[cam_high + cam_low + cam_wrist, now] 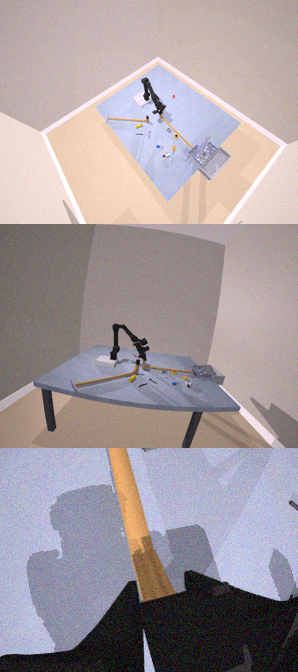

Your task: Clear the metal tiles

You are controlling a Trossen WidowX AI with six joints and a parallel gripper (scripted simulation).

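My gripper [161,113] [144,359] [161,583] is shut on the grip end of the long scraper [176,131] [167,369] [131,498]. The scraper's wooden handle runs away from the fingers towards the bench plate [200,151]. Its dark blade [193,149] is at the plate's near edge; whether it touches the plate cannot be told. Several small tiles [197,155], mostly pale, lie spread over the plate between its side rails. The grey catch box [218,163] [219,379] is at the plate's far end. I can make out no tiles in it.
A second wooden-handled tool [127,119] [105,380] lies at the left. Near the scraper's handle are a yellow-and-black item [176,136] [174,372] and a small grey part [169,130]. A yellow block [139,126] [132,379], an orange-handled tool [174,147] and a blue item [158,146] lie mid-table.
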